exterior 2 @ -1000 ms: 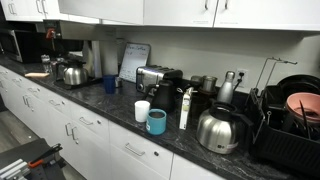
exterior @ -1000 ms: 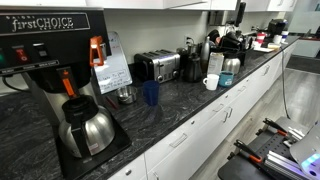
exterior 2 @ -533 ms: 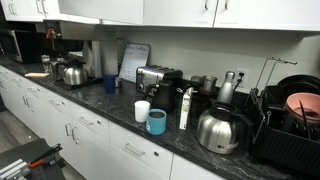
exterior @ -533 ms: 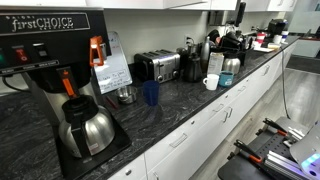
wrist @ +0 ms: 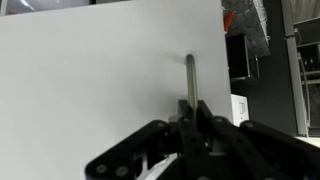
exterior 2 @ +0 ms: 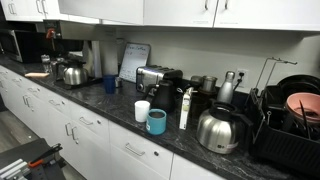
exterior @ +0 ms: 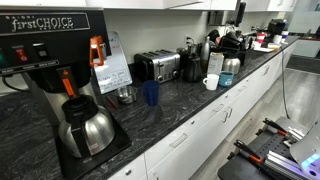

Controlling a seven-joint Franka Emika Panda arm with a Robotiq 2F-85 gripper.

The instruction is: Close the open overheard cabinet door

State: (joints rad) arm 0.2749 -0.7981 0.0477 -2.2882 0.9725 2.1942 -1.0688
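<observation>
In the wrist view a white overhead cabinet door (wrist: 100, 80) fills most of the picture. A thin vertical metal bar handle (wrist: 190, 72) stands on it near its right edge. My black gripper (wrist: 191, 108) is shut on the lower end of that handle, one finger on each side of the bar. White overhead cabinets (exterior 2: 180, 10) run along the top of both exterior views. Neither the arm nor the gripper shows there, and I cannot tell there which door stands open.
On the dark counter stand a coffee maker (exterior: 50, 60) with a carafe (exterior: 85, 130), a toaster (exterior: 157, 66), a blue cup (exterior: 150, 93), a white mug (exterior: 211, 82), a kettle (exterior 2: 218, 128) and a dish rack (exterior 2: 290, 120). A white drawer front shows right of the door.
</observation>
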